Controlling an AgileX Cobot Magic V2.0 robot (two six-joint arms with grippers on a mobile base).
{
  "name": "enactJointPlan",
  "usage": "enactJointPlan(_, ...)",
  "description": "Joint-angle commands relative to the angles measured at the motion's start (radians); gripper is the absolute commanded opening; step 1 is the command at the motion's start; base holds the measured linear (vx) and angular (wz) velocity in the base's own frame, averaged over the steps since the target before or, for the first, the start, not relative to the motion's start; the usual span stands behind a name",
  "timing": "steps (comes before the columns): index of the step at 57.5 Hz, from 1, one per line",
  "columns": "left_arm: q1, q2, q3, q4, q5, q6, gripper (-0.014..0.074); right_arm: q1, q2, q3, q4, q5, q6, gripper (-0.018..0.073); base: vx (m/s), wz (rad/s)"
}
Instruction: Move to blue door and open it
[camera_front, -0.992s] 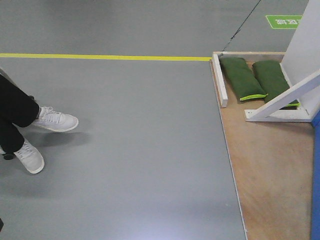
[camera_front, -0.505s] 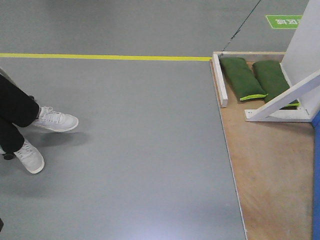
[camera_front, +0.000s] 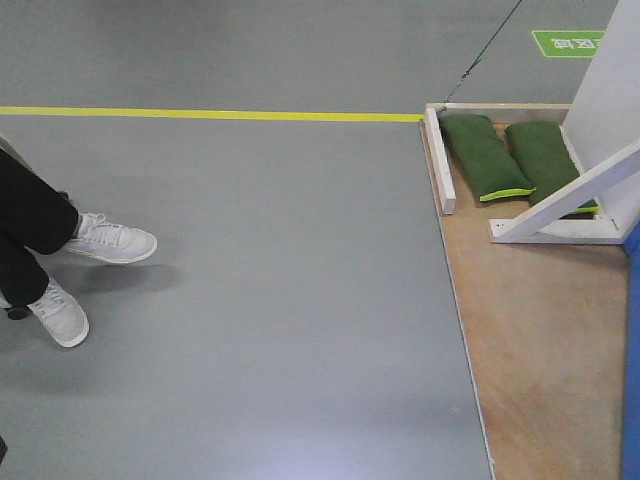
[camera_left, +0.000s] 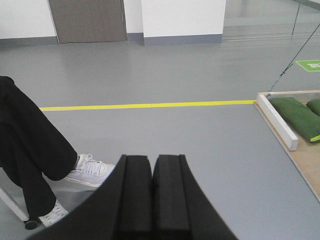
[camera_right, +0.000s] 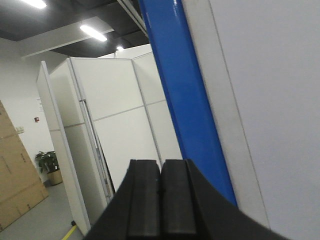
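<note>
Black left claw (camera_left: 152, 165) and right claw (camera_right: 161, 167) pressed together, empty; blue door (camera_right: 187, 100) near right.

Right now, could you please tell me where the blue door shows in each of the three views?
Front: the door is a thin blue strip along the right edge, lower half.
Left wrist: not in it.
Right wrist: the door is a slanted blue band running from top centre down to the right.
Landmark: the sandbags sit upper right in the front view and at the right edge in the left wrist view.
</note>
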Motion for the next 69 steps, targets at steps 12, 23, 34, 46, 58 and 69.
enactJointPlan(12,-0.007,-0.012,-0.026,-0.002,-0.086,-0.007,0.0073,0.065,-0.041,-0.032,-0.002,-0.09,-0.005,0.0012,0.0,0.0)
enactJointPlan(23,-0.007,-0.012,-0.026,-0.002,-0.086,-0.007,0.0073,0.091,-0.085,-0.032,0.004,-0.1,-0.005,0.0012,0.0,0.0)
enactJointPlan(34,-0.007,-0.012,-0.026,-0.002,-0.086,-0.007,0.0073,0.123,-0.142,-0.032,-0.002,-0.1,-0.005,0.0012,0.0,0.0)
enactJointPlan(46,-0.007,-0.012,-0.026,-0.002,-0.085,-0.007,0.0073,0.196,-0.204,-0.032,-0.037,-0.09,-0.005,0.0012,0.0,0.0)
enactJointPlan(58,-0.007,-0.012,-0.026,-0.002,-0.085,-0.007,0.0073,0.293,-0.262,-0.032,-0.046,-0.073,-0.005,0.0012,0.0,0.0)
enactJointPlan(69,-0.007,-0.012,-0.026,-0.002,-0.085,-0.007,0.0073,0.399,-0.312,-0.032,-0.055,-0.032,-0.005,0.0012,0.0,0.0)
